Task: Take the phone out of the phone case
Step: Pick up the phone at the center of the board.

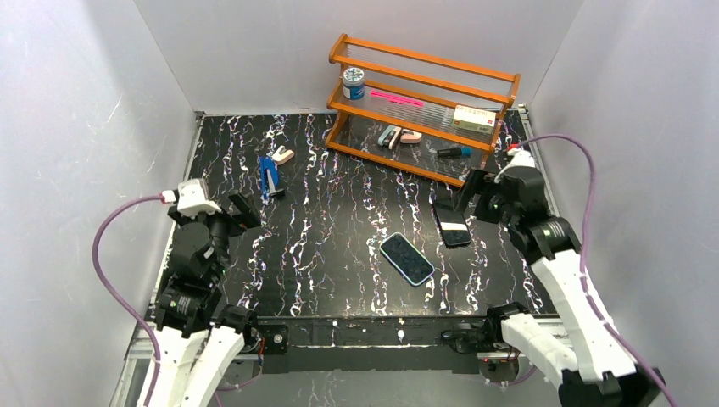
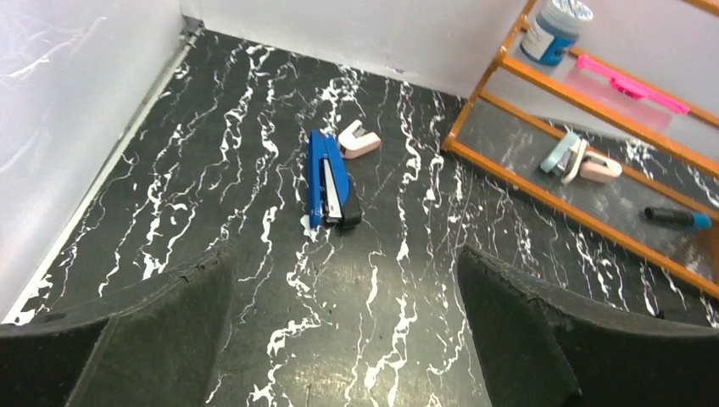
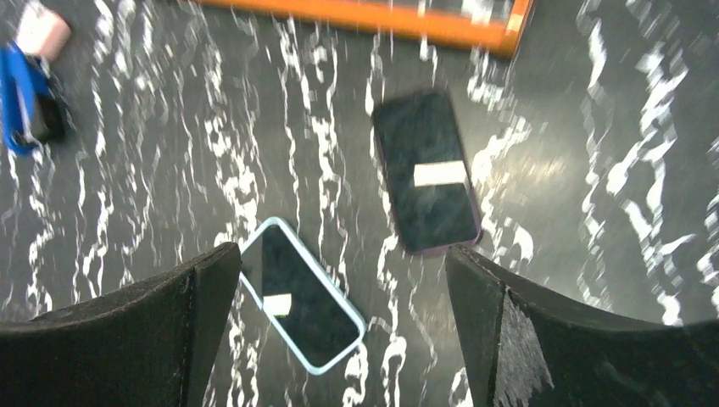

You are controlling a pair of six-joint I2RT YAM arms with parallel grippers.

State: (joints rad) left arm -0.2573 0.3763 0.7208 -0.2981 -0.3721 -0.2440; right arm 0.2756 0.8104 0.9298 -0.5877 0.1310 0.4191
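Phone case [image 3: 301, 297], blue edge, flat on bench [image 3: 593, 212] near my right fingers [image 3: 127, 348], wide, empty. My left fingers [image 2: 144, 339] wide, far off. White patch, label or reflection unclear, nothing readable.

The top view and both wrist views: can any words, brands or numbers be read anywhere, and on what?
No text can be read in any view.
On the jar on the orange rack: label print, too blurred to read.
On the small box on the rack: markings too small to read.
On the light-blue-cased phone and the dark phone: white patches, nothing readable; can't tell if labels or reflections.
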